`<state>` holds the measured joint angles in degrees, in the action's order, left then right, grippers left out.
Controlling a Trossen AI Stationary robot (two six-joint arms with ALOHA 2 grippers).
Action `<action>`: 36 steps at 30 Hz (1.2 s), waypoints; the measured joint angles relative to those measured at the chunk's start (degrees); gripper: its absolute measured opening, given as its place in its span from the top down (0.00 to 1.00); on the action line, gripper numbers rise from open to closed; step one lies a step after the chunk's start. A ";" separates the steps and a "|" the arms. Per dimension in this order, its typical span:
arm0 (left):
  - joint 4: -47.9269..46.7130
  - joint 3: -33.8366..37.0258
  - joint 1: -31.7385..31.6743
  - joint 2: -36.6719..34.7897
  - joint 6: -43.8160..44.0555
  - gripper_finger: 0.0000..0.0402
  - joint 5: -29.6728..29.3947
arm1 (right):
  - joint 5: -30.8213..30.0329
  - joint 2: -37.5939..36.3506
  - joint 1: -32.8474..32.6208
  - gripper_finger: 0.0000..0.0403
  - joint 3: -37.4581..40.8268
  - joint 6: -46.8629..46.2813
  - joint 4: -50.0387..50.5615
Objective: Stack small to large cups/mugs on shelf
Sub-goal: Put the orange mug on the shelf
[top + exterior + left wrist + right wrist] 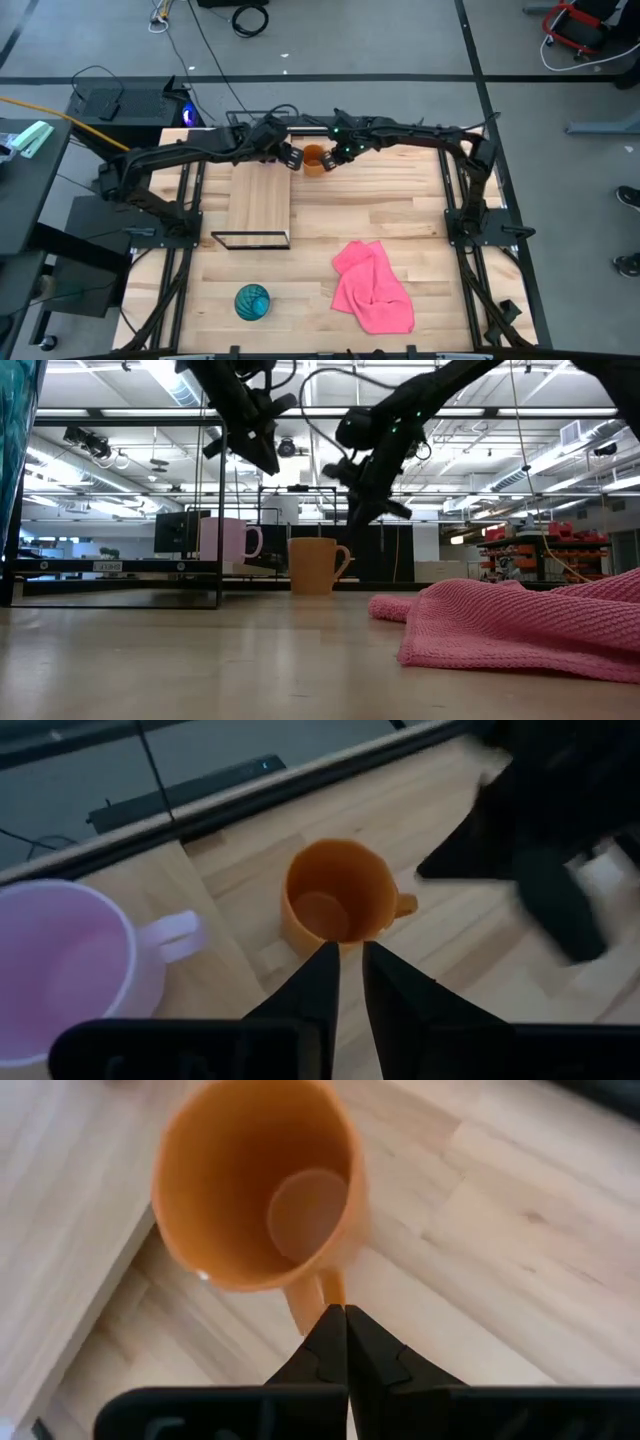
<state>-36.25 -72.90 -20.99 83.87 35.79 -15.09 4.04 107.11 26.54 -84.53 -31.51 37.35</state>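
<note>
Closest to us the pink cloth (520,622) sprawls on the tabletop (400,215), the shelf (260,205) carries the purple mug (228,540), the orange mug (314,159) stands beside it, left end effector (345,982) slightly parted, right end effector (345,1342) pinched together above.

Far centre of table (400,215) is crowded: orange mug (314,160) stands upright on the tabletop just right of the shelf (260,205), with left gripper (291,158) above its left side and right gripper (337,158) above its right, both raised clear of the rim in the low view. The arms span the far edge, blocking that approach. Pale purple mug (229,539) occupies the shelf's far end; remaining board bare. Open wood between shelf and pink cloth (372,286), and right of the mug. Teal cup (252,302) stands near-left, well apart from the shelf. Cloth covers near-right centre.
</note>
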 joint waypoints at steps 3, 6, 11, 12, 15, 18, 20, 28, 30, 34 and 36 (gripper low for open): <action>1.29 0.00 -0.40 1.37 0.66 0.87 1.12 | -0.01 -3.79 0.34 1.00 -0.02 0.14 1.89; 3.91 0.02 -1.04 2.83 1.26 0.87 2.98 | 0.24 -7.05 0.27 0.98 -0.02 0.16 4.99; 10.65 0.04 -1.10 5.73 1.51 0.85 5.27 | 0.95 -11.95 -1.98 0.96 -0.02 2.00 9.69; 12.07 0.04 -1.08 6.37 1.54 0.85 5.38 | 0.94 -12.78 -2.42 0.95 -0.02 2.07 10.50; 12.70 0.04 -1.37 7.82 2.32 0.86 6.25 | 0.85 -14.89 -3.91 0.95 -0.02 2.28 11.27; 12.30 0.04 -1.73 9.05 2.56 0.87 6.55 | 0.65 -16.47 -5.44 0.94 -0.02 3.13 11.51; 12.51 0.04 -1.71 9.52 2.79 0.87 7.26 | 0.67 -17.08 -6.38 0.94 -0.02 3.22 11.85; 12.54 0.04 -0.39 9.31 3.74 0.87 7.63 | -6.05 -15.76 -7.87 0.95 -0.02 5.58 10.48; 12.52 0.04 -0.97 8.59 3.69 0.87 7.60 | -5.87 -14.11 -6.30 0.97 0.00 6.83 6.16; 10.79 0.04 -2.25 6.21 3.61 0.87 7.43 | -2.64 -10.62 -1.85 0.99 -0.09 6.22 -2.33; 10.07 0.04 -2.75 4.30 3.53 0.87 7.44 | -1.23 -8.10 0.61 0.99 -0.04 6.21 -4.23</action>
<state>-26.18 -72.86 -23.74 88.17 39.32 -7.65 2.81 99.01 27.15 -84.57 -25.30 33.12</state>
